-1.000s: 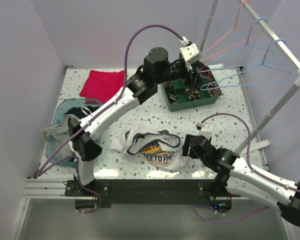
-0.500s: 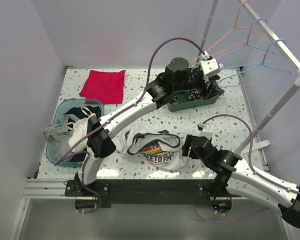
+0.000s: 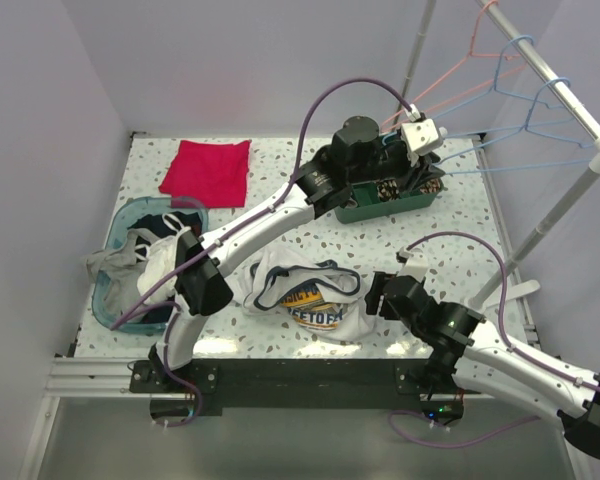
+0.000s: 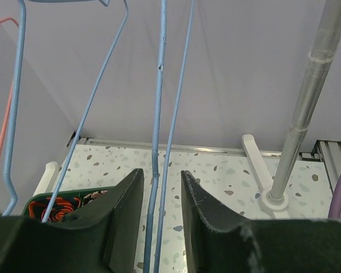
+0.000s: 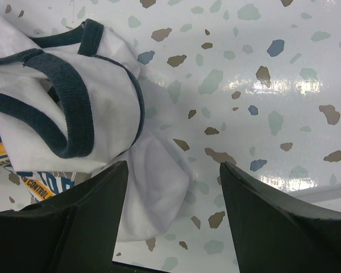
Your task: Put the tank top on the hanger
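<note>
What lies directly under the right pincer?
The tank top, white with navy trim, and speckled table, beneath the open right pincer. Anything under the cloth is covered.

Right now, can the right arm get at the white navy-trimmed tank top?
Probably yes: the right gripper hangs open over the edge of the white tank top, nothing between them.

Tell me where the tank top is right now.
In the top view, the tank top lies crumpled on the table near the front centre, with the right gripper open just beside it.
</note>
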Tool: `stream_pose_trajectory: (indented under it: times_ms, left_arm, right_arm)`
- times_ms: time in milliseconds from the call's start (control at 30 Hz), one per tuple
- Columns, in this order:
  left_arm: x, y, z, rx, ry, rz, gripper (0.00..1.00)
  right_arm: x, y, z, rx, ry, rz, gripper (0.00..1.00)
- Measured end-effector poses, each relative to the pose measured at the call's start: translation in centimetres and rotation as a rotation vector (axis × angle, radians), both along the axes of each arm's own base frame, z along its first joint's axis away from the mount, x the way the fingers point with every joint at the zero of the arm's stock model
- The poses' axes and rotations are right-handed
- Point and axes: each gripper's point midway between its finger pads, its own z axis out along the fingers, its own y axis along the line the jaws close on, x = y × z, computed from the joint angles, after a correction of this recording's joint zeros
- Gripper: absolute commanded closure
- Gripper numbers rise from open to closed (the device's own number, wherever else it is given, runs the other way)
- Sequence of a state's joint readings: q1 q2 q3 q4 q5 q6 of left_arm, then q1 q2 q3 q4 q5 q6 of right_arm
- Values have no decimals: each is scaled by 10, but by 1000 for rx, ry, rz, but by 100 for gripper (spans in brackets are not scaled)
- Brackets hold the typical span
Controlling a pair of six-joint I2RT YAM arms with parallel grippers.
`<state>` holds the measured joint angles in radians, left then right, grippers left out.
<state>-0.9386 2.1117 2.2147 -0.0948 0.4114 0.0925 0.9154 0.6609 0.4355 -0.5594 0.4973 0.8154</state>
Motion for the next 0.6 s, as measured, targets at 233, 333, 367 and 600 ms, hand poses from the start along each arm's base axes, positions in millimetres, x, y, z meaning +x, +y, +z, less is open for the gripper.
stream_pose_trajectory:
  times_ms: [233,333,367,600]
  left_arm:
    - [1,0,0,3,-10,6,79]
    - [0,-2,-2,9,-18,5,89]
    - [-1,-3,-3,11,-19,4,92]
    - [-4,-9,-6,12,-23,14,100]
  right_arm:
    - [0,0,0,-1,0,0,30]
    - [0,0,0,-1,0,0,30]
    - [0,0,0,-1,0,0,30]
    - [0,-1,0,-5,0,2,30]
